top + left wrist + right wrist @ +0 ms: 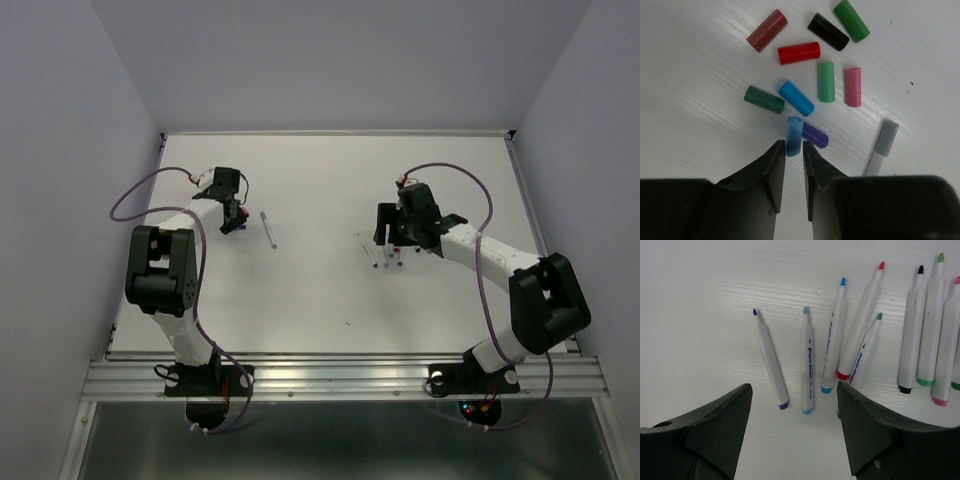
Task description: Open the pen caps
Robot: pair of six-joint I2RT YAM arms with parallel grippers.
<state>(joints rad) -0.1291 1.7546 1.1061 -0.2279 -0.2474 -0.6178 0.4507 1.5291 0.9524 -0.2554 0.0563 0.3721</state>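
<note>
Left claw [794, 148] fingers fill the near edge of the left wrist view, standing almost together with only a narrow slot between them; the near end of the light blue cap [794, 131] sits in that slot, and it cannot be told whether the cap is pinched or merely flanked. Risk one: if the claw lifts while the cap clings to a finger, the cap may be dragged or flicked into the purple cap [815, 135] touching its right side, or into the blue cap [796, 98] just beyond. Risk two: the grey-capped pen [881, 148] lies on the worktop [700, 60] to the right of this claw, near but apart, and appears to be the one pen with its cap on; a careless sweep could roll it away. Right claw [793, 390] is spread wide and holds nothing; the purple pen [769, 358] and the light blue pen [807, 360] lie between and just ahead of its fingers, tips bare. Closing here would only pinch an opened pen and shift its neighbours; the grey-capped pen, well apart to the left, is judged the proper target
</note>
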